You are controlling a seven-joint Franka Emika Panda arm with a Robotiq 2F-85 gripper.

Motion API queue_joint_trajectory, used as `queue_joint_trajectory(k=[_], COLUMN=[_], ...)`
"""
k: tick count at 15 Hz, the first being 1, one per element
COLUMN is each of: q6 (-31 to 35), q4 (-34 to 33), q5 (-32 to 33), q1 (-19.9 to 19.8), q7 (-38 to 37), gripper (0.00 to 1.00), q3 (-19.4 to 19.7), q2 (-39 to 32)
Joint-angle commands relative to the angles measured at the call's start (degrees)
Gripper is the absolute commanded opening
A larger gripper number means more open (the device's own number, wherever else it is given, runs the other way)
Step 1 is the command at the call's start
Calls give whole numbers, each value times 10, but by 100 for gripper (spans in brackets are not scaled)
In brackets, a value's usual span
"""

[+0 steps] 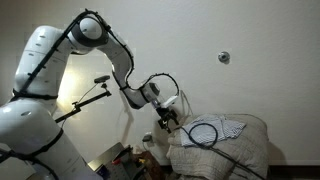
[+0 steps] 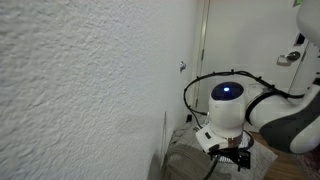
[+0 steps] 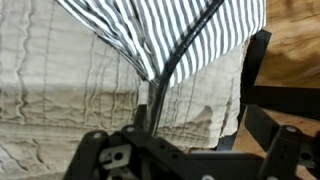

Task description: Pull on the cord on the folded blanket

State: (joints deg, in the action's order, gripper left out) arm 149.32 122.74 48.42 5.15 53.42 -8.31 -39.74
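Observation:
The folded blanket (image 1: 240, 148) is a bulky beige pile with a striped patch (image 3: 170, 25) on top. It fills the wrist view (image 3: 70, 90) and only its edge shows low in the other exterior view (image 2: 185, 162). The cord (image 1: 205, 133) lies in an oval loop on the blanket, and one end trails down its front. In the wrist view the cord (image 3: 195, 35) runs straight from the top right down to my left finger. My gripper (image 1: 165, 118) (image 2: 230, 152) (image 3: 199, 123) is at the blanket's near edge. It is open and straddles fabric, with nothing held.
A white wall (image 2: 80, 80) stands close on one side. Dark furniture bars (image 3: 285, 95) over a wooden floor (image 3: 295, 30) lie beside the blanket. A camera mount (image 1: 90, 98) and clutter (image 1: 125, 155) sit below the robot arm.

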Motion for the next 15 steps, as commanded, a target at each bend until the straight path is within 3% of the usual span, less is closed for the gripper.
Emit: queue_joint_trajectory(k=[1, 5, 8, 10, 15], q6=[-6, -10, -17, -27, -52], q4=[-30, -44, -50, -56, -71], q5=[11, 12, 13, 11, 9], q1=[20, 27, 31, 34, 32], q7=[-40, -69, -90, -98, -105], gripper=[100, 99, 91, 71, 35], q3=[22, 32, 32, 32, 30], q2=[-10, -20, -22, -23, -28])
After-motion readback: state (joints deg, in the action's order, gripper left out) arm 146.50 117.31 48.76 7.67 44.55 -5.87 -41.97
